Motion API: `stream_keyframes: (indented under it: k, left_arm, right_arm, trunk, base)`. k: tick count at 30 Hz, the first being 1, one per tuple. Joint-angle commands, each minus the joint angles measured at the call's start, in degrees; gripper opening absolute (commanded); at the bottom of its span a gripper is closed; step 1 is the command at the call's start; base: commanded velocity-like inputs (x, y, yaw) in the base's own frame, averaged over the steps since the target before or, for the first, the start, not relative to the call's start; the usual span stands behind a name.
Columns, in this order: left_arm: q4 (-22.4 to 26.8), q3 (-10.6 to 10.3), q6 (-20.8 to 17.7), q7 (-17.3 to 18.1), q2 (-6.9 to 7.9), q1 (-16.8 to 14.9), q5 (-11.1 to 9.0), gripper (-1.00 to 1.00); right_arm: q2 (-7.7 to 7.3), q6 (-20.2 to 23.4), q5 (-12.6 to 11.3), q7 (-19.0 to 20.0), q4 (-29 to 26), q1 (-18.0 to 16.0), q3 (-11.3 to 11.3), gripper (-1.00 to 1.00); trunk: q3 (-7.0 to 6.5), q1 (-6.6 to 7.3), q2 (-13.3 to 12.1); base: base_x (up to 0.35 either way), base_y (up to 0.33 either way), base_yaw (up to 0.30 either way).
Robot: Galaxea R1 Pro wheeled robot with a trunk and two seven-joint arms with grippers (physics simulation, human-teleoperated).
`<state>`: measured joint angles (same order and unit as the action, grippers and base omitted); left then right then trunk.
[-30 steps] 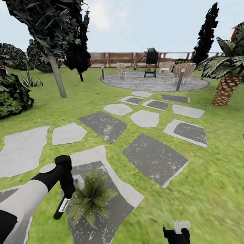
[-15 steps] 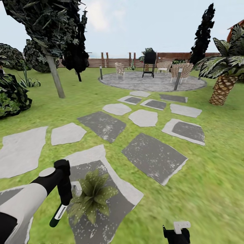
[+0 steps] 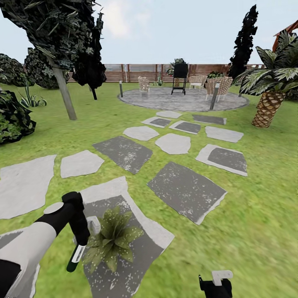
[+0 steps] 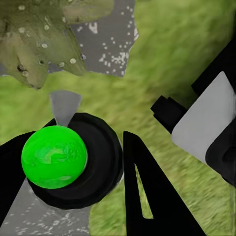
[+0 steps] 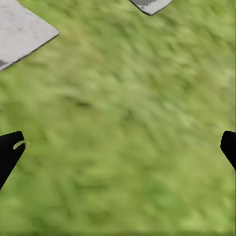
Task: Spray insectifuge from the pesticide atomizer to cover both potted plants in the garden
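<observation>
The pesticide atomizer [image 3: 76,255], a dark bottle with a white label and a green base, hangs from my left gripper [image 3: 82,236], which is shut on its upper part. In the left wrist view the atomizer's black top, with a bright green ball on it, sits between the black fingers [image 4: 147,196]. One potted plant [image 3: 111,239], a low rosette of pointed green leaves, stands on a grey stepping stone [image 3: 136,252] right beside the atomizer, and its leaves [image 4: 44,34] are speckled with pale drops. My right gripper [image 3: 215,285] is low over the lawn, its jaws wide apart above grass [image 5: 118,123].
Stepping stones [image 3: 186,190] run across the garden lawn toward a round paved patio [image 3: 182,99] with chairs and a black grill. A tree trunk [image 3: 64,93] and dark shrubs [image 3: 12,120] stand left, a palm-like plant [image 3: 269,105] right, and the slat fence [image 3: 132,72] behind.
The whole head view has shifted slightly, so the camera moved. My left gripper has kept the atomizer beside the potted plant, the bottle swinging a little. The right gripper has not moved.
</observation>
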<state>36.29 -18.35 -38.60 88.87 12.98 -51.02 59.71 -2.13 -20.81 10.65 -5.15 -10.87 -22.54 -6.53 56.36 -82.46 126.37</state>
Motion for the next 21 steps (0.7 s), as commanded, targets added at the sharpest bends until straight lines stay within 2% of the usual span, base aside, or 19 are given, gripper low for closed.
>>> stream_keyframes:
  k: [1, 6, 15, 18, 21]
  left_arm:
    - [0.1, 0.4, -0.6, 0.4, 0.08, 0.0, 0.3, -1.0]
    - [0.1, 1.1, -0.6, 0.1, 0.07, 0.0, 0.3, -1.0]
    - [0.1, 1.5, -0.6, -1.1, 0.11, 0.0, 0.2, -1.0]
    - [0.1, 3.2, -0.6, -1.8, 0.11, 0.0, 0.2, -1.0]
    - [0.0, 5.3, -0.5, -4.3, 0.04, 0.1, 0.1, -1.0]
  right_arm:
    - [0.03, -0.2, 0.6, -0.1, 0.1, 0.0, -0.4, 1.0]
    - [0.03, -0.2, 0.6, -0.2, 0.1, 0.0, -0.4, 1.0]
    - [0.03, -0.2, 0.6, -0.2, 0.1, 0.0, -0.4, 1.0]
    - [0.06, -0.2, 0.6, -0.2, 0.1, 0.0, -0.4, 1.0]
    - [0.1, -0.2, 0.6, -0.2, 0.1, 0.0, -0.4, 1.0]
  trunk:
    - [0.05, 0.01, 0.0]
    - [0.05, 0.01, 0.0]
    - [0.05, 0.01, 0.0]
    - [0.05, 0.01, 0.0]
    - [0.05, 0.01, 0.0]
  base:
    - [-0.005, -0.156, 0.0]
    - [-0.102, -0.226, 0.022]
    - [-0.225, -0.205, 0.248]
    - [-0.237, -0.198, 0.276]
    - [-0.238, -0.198, 0.276]
